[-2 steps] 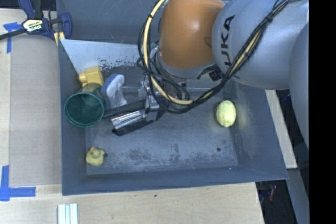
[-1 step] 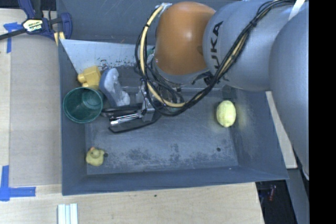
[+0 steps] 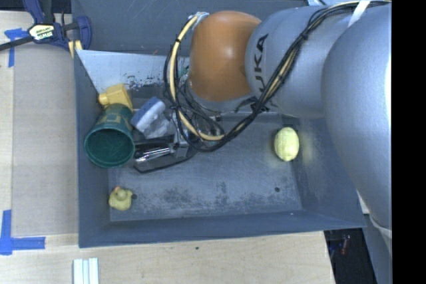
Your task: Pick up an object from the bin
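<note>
Gripper (image 3: 172, 140) stood left of bin centre, low over the floor of the grey bin (image 3: 219, 199). The arm came in from 3 o'clock. Its orange wrist cover (image 3: 223, 56) and cable loops hid the tool from above, so whether the gripper was wide or narrow could not be told. No object was seen held.

Nearest things: a pale crumpled packet (image 3: 150, 115) just beside the gripper at about 10 o'clock, and a black flat piece with a shiny strip (image 3: 156, 156) at about 7 o'clock, its long axis running 8 to 2 o'clock. Could not tell whether that piece was loose or part of the tool.

A green cup (image 3: 110, 140) lay on its side at 9 o'clock, touching the packet, mouth toward 7 o'clock and base toward 1 o'clock, with a yellow piece (image 3: 114, 96) at its base end. A yellow-green ball (image 3: 287, 143) lay well apart at 3 o'clock, and a small yellow toy (image 3: 120, 198) sat near the 7 o'clock corner.

Judgement: the packet was the likeliest target, and a short shift toward 10 o'clock would centre over it. The risk was nudging the cup.
</note>
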`<action>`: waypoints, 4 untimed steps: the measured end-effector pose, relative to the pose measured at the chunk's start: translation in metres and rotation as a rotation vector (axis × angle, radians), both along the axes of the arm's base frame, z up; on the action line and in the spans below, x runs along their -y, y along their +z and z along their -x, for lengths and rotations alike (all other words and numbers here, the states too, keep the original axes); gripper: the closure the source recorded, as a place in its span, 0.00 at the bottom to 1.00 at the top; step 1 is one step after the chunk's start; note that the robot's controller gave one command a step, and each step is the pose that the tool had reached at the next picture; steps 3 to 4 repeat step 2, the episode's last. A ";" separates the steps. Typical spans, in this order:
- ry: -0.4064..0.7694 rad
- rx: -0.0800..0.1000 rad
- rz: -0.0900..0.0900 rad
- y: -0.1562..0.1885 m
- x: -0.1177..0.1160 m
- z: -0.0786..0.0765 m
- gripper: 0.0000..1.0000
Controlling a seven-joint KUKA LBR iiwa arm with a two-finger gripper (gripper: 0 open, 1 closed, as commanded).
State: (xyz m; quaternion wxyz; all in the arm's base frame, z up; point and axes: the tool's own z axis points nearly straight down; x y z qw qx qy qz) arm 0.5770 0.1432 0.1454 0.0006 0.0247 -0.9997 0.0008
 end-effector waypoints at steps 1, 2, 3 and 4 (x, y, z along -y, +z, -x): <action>-0.023 -0.002 0.001 0.029 -0.003 -0.022 1.00; 0.020 -0.003 0.001 0.096 -0.002 -0.018 1.00; 0.020 -0.003 0.001 0.096 -0.002 -0.018 1.00; 0.020 -0.003 0.001 0.096 -0.002 -0.018 1.00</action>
